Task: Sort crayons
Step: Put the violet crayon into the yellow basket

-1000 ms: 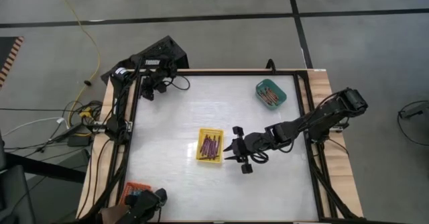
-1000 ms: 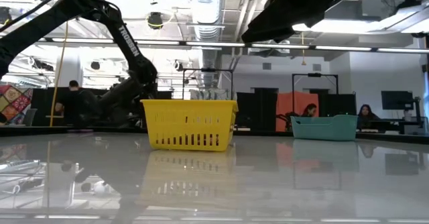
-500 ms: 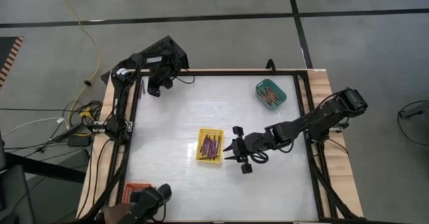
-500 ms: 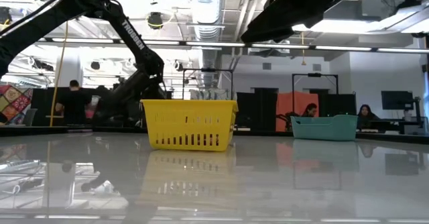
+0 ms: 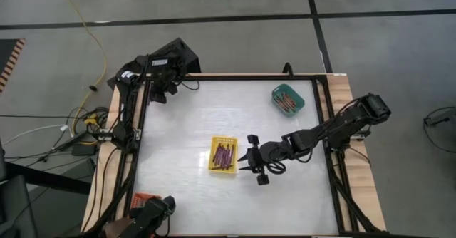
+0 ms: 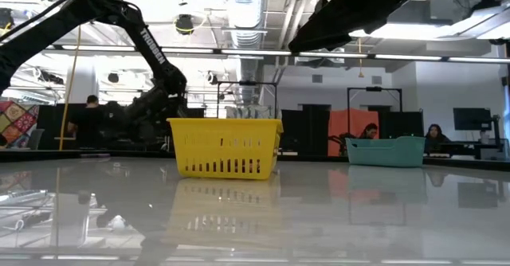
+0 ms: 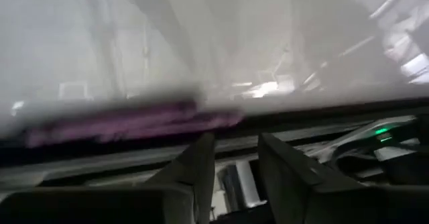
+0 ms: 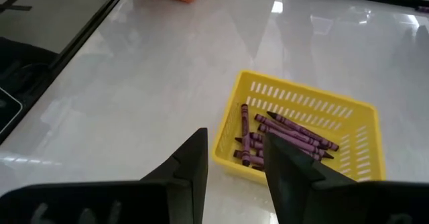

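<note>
white and shiny, the table (image 5: 192, 124) sits inside a dark frame, with grey floor all around it.

the right gripper (image 5: 249, 161) hangs over the middle of the table, and its two fingers (image 8: 190, 168) are spread apart with nothing between them. just in front of its tips is the yellow tray (image 5: 223, 154), and inside that tray lie the purple crayons (image 8: 281, 138) in a small pile. the fingers are close to the tray but do not touch it.

well behind this gripper, back near the right arm's own side at the far edge, is the teal tray (image 5: 288, 99) with more crayons in it.

the left gripper (image 5: 162, 90) is well away at the far left corner of the table. its fingers (image 7: 194, 167) have a small gap between them, and they hold nothing. a blurry purple strip (image 7: 127, 125) shows just past its tips.

an orange tray (image 5: 142, 199) sits at the near left corner, far from both grippers.
</note>
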`<state>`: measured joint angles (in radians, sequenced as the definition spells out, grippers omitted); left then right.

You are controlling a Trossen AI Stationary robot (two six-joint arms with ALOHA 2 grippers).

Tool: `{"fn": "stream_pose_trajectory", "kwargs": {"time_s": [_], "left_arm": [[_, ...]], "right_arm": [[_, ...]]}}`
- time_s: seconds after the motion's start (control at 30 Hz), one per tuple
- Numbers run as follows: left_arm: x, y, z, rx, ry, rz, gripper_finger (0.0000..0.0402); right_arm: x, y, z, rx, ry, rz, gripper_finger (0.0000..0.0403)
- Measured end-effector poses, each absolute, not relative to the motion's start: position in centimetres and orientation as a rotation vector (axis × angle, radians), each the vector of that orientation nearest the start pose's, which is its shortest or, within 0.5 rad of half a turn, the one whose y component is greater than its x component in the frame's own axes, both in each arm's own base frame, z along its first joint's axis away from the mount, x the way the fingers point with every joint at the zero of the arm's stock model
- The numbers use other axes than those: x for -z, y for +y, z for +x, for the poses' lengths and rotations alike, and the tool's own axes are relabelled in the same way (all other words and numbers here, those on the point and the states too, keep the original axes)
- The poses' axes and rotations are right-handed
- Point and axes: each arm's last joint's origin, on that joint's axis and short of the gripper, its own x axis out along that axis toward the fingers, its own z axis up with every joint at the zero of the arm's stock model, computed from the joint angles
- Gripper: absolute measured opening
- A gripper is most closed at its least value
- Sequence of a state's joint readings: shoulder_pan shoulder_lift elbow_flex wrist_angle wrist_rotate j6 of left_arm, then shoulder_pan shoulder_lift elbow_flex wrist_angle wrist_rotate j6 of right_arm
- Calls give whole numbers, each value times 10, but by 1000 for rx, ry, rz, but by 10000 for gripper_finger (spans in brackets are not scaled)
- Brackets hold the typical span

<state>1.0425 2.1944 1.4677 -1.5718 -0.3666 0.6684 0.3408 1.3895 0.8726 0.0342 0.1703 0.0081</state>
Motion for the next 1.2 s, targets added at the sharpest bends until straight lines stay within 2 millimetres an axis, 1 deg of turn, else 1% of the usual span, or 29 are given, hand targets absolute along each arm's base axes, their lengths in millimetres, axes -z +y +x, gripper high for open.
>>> {"fn": "stream_pose_trajectory", "kwargs": {"time_s": [0.1,0.17,0.27,0.4,0.63,0.77,0.87,0.93,1.0,1.1,1.2], "left_arm": [[-129,292,161,59,2278,-485,94],[-127,294,158,24,2285,-516,88],[-117,297,154,-8,2292,-588,80],[-103,300,156,-16,2294,-647,75],[-107,308,154,-40,2250,-682,74],[-112,316,151,-134,2187,-762,71],[-117,322,151,-180,2136,-808,60],[-119,325,154,-161,2124,-779,49],[-121,323,161,-102,2134,-704,39],[-121,317,174,28,2139,-597,32],[-121,309,187,109,2114,-558,31]], "right_arm": [[-250,93,286,-158,465,-117,138],[-250,92,286,-153,464,-115,138],[-250,92,286,-150,465,-105,138],[-250,95,285,-157,465,-94,138],[-250,97,284,-150,463,-92,138],[-251,97,285,-152,451,-94,138],[-251,97,285,-152,448,-94,138],[-251,97,285,-153,448,-95,138],[-251,97,285,-155,447,-105,138],[-252,97,285,-158,443,-118,138],[-252,97,285,-160,444,-123,138]]}}
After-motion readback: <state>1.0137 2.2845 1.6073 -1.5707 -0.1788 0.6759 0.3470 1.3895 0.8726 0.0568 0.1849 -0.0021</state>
